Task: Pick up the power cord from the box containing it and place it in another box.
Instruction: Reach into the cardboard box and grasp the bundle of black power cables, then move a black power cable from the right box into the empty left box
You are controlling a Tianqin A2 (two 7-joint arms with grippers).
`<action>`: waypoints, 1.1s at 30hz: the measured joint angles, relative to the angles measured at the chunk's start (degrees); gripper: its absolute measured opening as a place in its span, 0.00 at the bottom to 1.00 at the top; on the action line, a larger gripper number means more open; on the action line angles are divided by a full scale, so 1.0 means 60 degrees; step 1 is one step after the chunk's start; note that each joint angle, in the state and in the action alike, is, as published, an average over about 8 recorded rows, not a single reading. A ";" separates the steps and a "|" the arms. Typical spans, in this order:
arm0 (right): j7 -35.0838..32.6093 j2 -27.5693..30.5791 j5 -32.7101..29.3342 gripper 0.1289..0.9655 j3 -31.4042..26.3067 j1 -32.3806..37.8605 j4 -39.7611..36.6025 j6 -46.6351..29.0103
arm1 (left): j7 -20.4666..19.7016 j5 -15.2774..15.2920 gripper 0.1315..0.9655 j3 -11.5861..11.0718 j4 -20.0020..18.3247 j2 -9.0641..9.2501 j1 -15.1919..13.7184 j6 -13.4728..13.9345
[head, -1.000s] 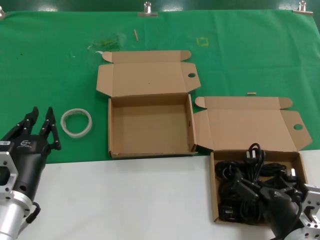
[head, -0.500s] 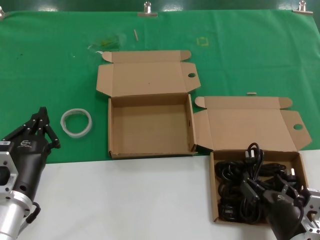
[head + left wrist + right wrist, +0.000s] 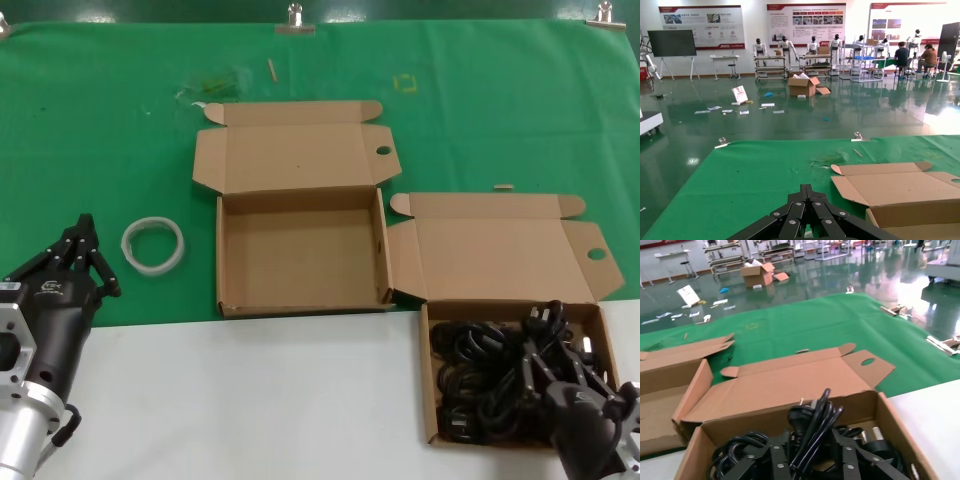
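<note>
The power cord (image 3: 545, 322), a narrow black hank with its plug uppermost, stands up between the fingers of my right gripper (image 3: 557, 366), which is closing on it. It rises just above the mass of black cords in the box containing it (image 3: 428, 400) at the near right. The right wrist view shows the power cord (image 3: 815, 420) running between the fingers of the right gripper (image 3: 812, 452), inside that box (image 3: 892, 417). Another box (image 3: 300, 250), open with a bare brown floor, lies left of it and farther back. My left gripper (image 3: 83, 243) waits shut at the near left, seen shut in its wrist view (image 3: 806, 191).
A white tape ring (image 3: 153, 243) lies on the green cloth between the left gripper and the empty box. Both box lids (image 3: 290, 150) lie folded open toward the far side. A small stick (image 3: 271, 68) and metal clips (image 3: 295, 18) sit near the far edge.
My left gripper's fingers have closed from open. The right gripper has shifted right and nearer within the cord box, moving the upright hank with it.
</note>
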 joint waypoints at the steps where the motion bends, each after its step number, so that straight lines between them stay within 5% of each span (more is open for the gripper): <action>1: 0.0015 -0.0077 -0.0093 0.35 0.0106 -0.0027 0.0013 -0.0058 | 0.0000 0.0000 0.01 0.0000 0.0000 0.0000 0.0000 0.0000; 8: 0.0093 -0.0409 -0.0460 0.18 0.0565 -0.0105 0.0073 -0.0393 | 0.0002 0.0000 0.01 0.0000 0.0000 0.0000 0.0000 0.0000; 17: 0.0115 -0.0523 -0.0587 0.11 0.0746 -0.0101 0.0330 -0.0530 | 0.0002 -0.0001 0.01 0.0000 0.0000 0.0000 0.0000 0.0000; 33: -0.0847 0.0608 0.0473 0.10 -0.0767 0.0297 0.2097 0.0555 | 0.0002 -0.0002 0.01 0.0000 0.0000 0.0000 0.0000 0.0000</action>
